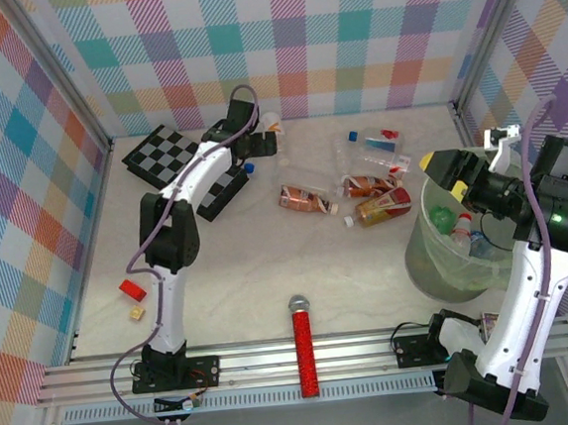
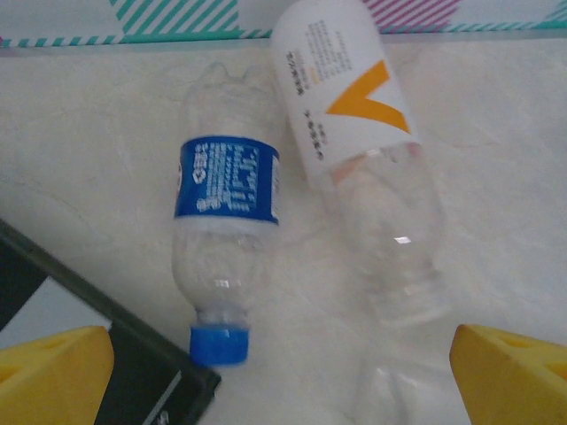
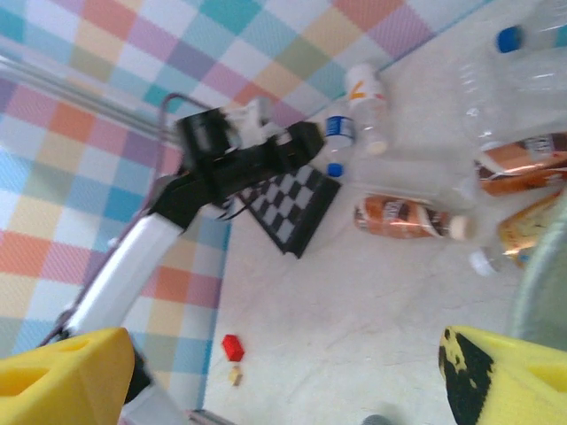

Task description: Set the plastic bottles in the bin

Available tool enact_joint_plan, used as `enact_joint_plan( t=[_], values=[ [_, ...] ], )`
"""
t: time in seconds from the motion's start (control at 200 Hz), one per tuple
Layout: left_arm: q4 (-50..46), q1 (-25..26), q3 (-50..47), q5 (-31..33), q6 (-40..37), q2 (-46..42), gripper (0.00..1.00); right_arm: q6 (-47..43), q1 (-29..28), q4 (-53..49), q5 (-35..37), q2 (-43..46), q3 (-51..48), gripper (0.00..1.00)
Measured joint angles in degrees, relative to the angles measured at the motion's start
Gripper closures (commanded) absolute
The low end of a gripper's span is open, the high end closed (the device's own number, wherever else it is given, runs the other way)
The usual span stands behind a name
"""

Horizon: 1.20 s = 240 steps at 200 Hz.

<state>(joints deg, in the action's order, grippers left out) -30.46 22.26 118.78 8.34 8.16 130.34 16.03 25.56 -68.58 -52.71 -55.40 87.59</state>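
Surface: pale, faintly marbled tabletop (image 1: 269,273), boxed in by walls (image 1: 299,42) of pastel plaid. A metal rail (image 1: 79,375) ran along the near edge, and a red glitter microphone (image 1: 303,355) lay across it.

Far left: black-and-grey checkerboard (image 1: 159,154). Near the left arm's base: a red block (image 1: 132,289) and a smaller yellowish one (image 1: 136,312).

Left gripper (image 1: 269,134) was at the far side by the back wall, fingers spread wide and holding nothing. Below it, two bottles lay on their sides just beside each other: a blue-labelled bottle (image 2: 226,190) with a blue cap, next to the checkerboard's edge, and a white-labelled bottle (image 2: 345,88) with an orange V.

Mid-table: loose cluster of bottles, including a brown-labelled bottle (image 1: 303,199) and a red-and-orange bottle (image 1: 383,206).

The bin (image 1: 438,269) stood at the right, with some bottles inside, one of them green (image 1: 442,219). Right gripper (image 1: 443,175) hung over its rim, fingers apart and empty.
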Motion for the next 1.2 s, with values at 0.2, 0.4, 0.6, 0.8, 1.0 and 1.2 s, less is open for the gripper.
enact_joint_plan(
  t=[0.2,0.4,0.6,0.8,1.0,1.2],
  values=[
    [-5.05,-0.61,15.89,0.87,-0.52,12.26,0.08,-0.33,0.0,-0.11,-3.13,0.79,0.11,0.12],
    [-8.22,-1.05,21.75,1.46,-0.02,17.51,0.15,-1.92,0.0,-1.92,-2.71,1.14,0.04,0.12],
    [-9.09,-1.38,21.81,1.84,0.79,18.36,0.16,-2.45,0.0,-2.67,-1.73,1.2,-0.83,0.12],
    [-9.07,-1.79,21.94,1.64,1.97,20.13,0.21,-3.21,0.0,-2.64,-0.94,1.25,-1.62,0.12],
    [-8.68,-1.92,21.99,1.57,3.21,21.11,0.33,-3.23,0.0,-2.67,-0.37,1.4,-1.77,0.12],
    [-7.76,-2.08,20.55,0.74,3.91,20.76,0.42,-3.21,0.0,-2.64,-0.24,1.81,-1.77,0.12]
  ],
)
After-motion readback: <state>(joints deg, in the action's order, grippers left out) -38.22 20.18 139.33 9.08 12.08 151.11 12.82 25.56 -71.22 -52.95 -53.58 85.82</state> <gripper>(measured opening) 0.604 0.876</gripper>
